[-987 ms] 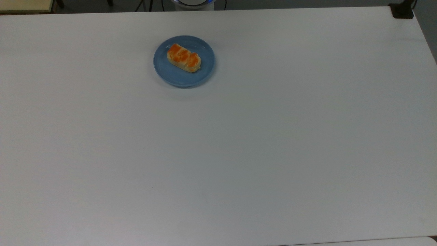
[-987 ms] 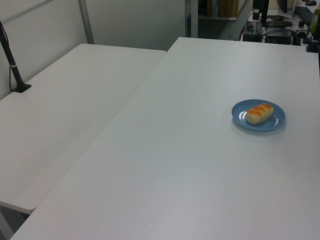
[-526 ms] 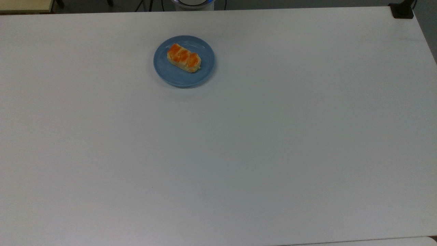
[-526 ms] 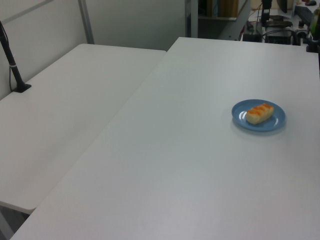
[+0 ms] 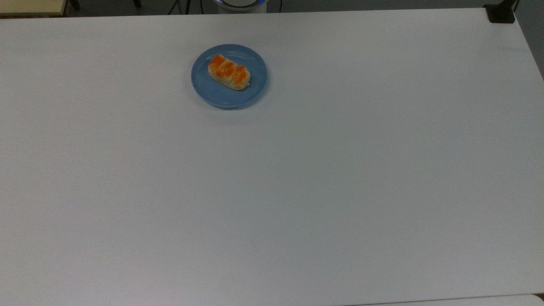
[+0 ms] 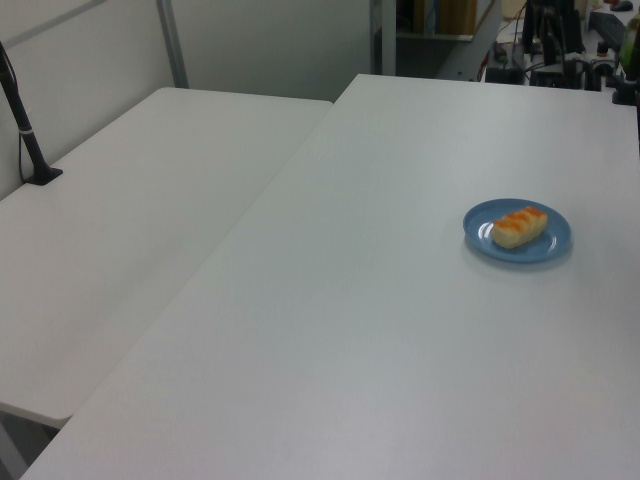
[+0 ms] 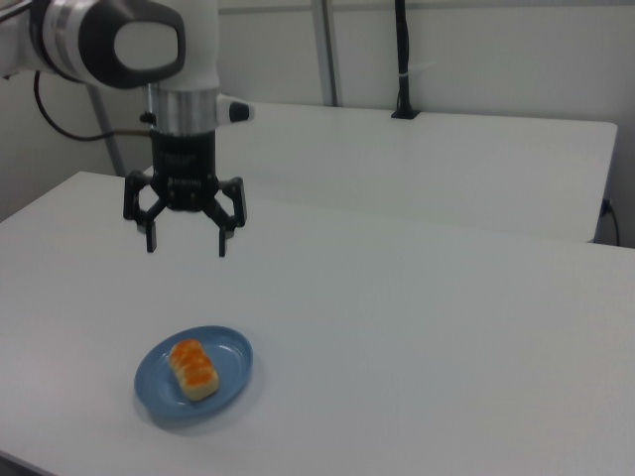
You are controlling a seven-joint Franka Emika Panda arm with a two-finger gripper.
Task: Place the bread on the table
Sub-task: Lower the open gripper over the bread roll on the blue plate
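The bread, a pale-yellow bun with orange-brown patches, lies on a round blue plate. The plate stands on the white table. In the right view my gripper hangs open well above the table, beyond the plate and slightly toward the right view's left, with nothing between its fingers.
A second white table adjoins this one. A black post is clamped at its edge. A black clamp sits at the top view's upper right corner. Equipment stands past the table's far end.
The bread and plate have not moved. Something dark behind the table's far end in the left view has shifted slightly to the left view's right.
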